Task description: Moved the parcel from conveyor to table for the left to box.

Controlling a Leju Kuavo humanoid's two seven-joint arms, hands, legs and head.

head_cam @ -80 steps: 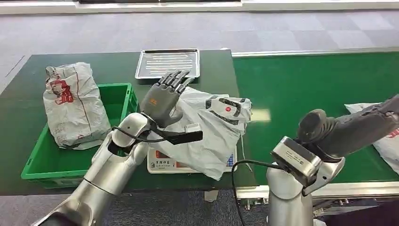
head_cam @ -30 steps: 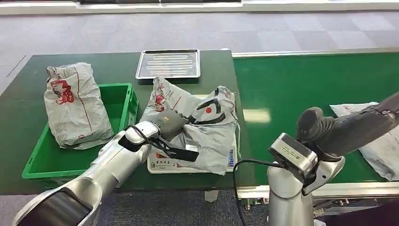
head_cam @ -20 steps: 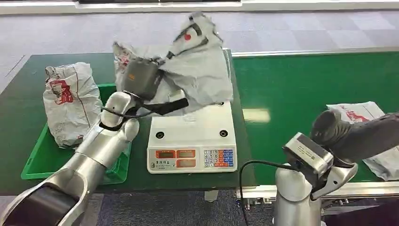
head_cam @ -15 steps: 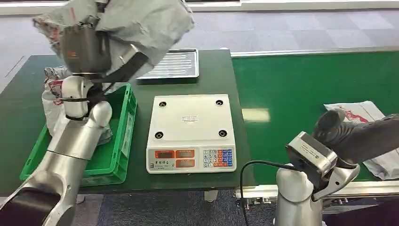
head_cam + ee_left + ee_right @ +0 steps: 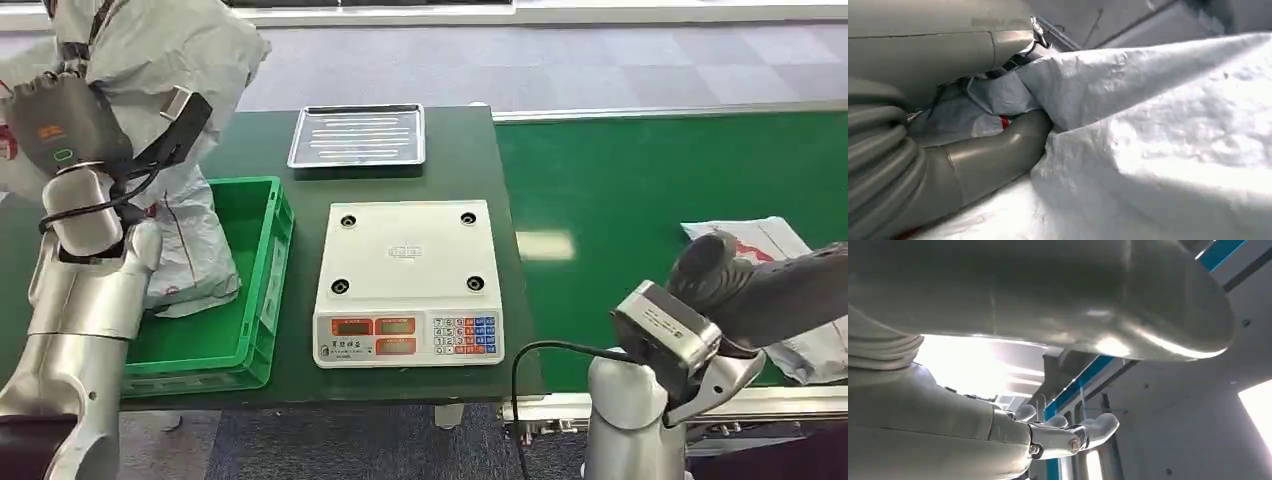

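Head view: left hand (image 5: 62, 125) grips grey parcel (image 5: 165, 50) raised above green crate (image 5: 245, 300); right hand's (image 5: 1068, 435) fingers spread, holding nothing

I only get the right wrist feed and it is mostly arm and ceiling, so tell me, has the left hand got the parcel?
Observer: Yes. In the head view the left hand holds the grey parcel raised high, above the green crate.
Operator: Anything in that crate already?
Observer: One grey bag with red print lies in it, leaning on the far left side.
Operator: Is the scale free?
Observer: The white scale has nothing on its platform; a metal tray lies behind it.
Operator: What is near my right hand?
Observer: The right forearm reaches over the conveyor, where another parcel lies by it at the right edge.
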